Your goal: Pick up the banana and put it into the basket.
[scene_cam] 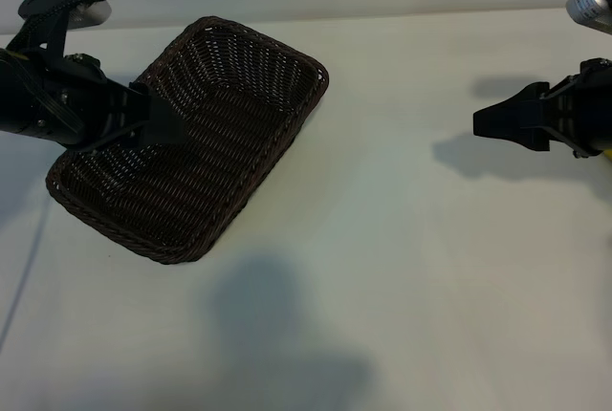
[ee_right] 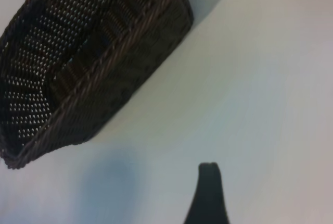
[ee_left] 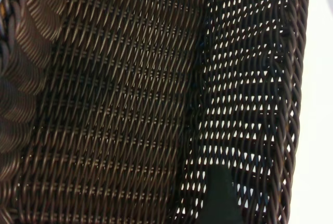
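Banana was barely in view on the white table [scene_cam: 402,268]; the dark wicker basket [scene_cam: 244,57] lay empty at the left, angled toward the far edge. The left gripper [scene_cam: 164,129] hung over the basket's left side, jaws spread and holding nothing; the right gripper [scene_cam: 490,122] hovered well apart at the right edge, also spread and empty. With the fruit mostly unseen, a sound next step would have been getting it into clear view first, then approaching along its length with open jaws before carrying it over the braided rim.
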Motion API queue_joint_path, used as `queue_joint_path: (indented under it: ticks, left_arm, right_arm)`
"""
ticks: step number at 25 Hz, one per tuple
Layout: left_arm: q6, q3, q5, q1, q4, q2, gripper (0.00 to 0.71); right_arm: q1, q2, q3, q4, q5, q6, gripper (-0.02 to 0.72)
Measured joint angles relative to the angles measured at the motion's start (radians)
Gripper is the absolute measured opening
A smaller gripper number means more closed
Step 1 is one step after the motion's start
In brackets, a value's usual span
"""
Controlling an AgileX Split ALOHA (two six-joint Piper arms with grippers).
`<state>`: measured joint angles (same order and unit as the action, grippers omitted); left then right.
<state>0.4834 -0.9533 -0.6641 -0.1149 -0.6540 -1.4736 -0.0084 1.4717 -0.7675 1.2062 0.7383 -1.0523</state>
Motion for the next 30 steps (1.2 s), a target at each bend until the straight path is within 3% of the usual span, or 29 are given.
queue_joint_path:
  ticks: [30]
  left_arm:
    - [-0.001, 0.000, 0.036, 0.000, 0.001, 0.000, 0.551]
  right_arm:
    - [0.000, 0.000, 0.000, 0.000, 0.000, 0.000, 0.588]
